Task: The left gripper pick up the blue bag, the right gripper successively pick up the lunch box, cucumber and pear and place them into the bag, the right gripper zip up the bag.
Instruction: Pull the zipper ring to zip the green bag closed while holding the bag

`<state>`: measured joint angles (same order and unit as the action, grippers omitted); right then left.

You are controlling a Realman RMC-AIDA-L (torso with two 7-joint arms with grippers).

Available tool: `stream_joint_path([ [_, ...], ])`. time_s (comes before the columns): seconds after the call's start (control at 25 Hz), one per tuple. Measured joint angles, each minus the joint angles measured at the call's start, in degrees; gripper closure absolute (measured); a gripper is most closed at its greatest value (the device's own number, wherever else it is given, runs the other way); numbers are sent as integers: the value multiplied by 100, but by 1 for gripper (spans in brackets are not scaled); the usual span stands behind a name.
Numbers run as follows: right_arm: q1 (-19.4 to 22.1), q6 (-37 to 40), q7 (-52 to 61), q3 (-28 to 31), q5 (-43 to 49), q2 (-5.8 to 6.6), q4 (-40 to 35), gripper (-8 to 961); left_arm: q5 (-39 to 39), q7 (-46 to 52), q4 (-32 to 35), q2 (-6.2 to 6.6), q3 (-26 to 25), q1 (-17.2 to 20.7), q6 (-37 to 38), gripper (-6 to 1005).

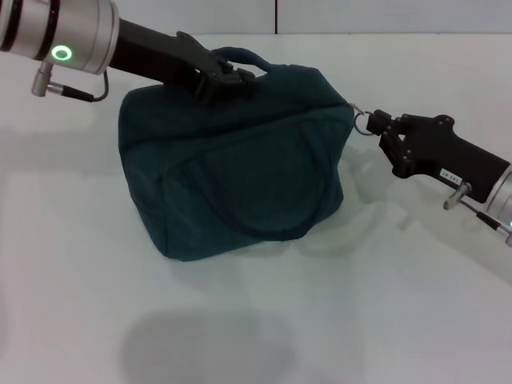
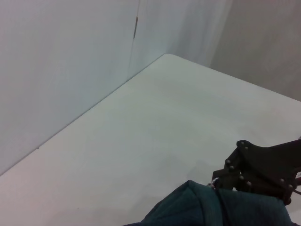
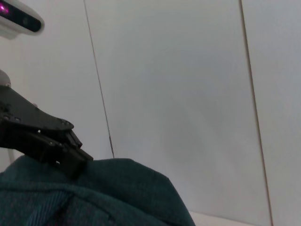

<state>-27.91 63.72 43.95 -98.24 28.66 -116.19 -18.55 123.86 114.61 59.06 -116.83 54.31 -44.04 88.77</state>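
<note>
The blue bag (image 1: 240, 168) stands bulging on the white table (image 1: 80, 264), with its front handle lying flat against its side. My left gripper (image 1: 230, 80) is shut on the bag's top edge, just below the rear handle (image 1: 240, 54). My right gripper (image 1: 376, 125) is at the bag's right end, shut on the metal zipper pull (image 1: 362, 122). The left wrist view shows the right gripper (image 2: 217, 181) against the bag (image 2: 211, 209). In the right wrist view the left gripper (image 3: 75, 157) rests on the bag (image 3: 122, 193). The lunch box, cucumber and pear are out of view.
A pale wall (image 1: 360, 16) runs along the table's far edge. The bag's shadow (image 1: 208, 348) falls on the table in front of it.
</note>
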Motion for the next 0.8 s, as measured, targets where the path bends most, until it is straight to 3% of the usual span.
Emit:
stream_joint_path([
  [0.48,107,24,40,-205,-71,-1,-4,852,-71,-8,0,-8,7,116,27,950],
  [0.8,314,129,42,-206,-135,0,20,845,-729,-39,215,-5,-16,410,128,944],
])
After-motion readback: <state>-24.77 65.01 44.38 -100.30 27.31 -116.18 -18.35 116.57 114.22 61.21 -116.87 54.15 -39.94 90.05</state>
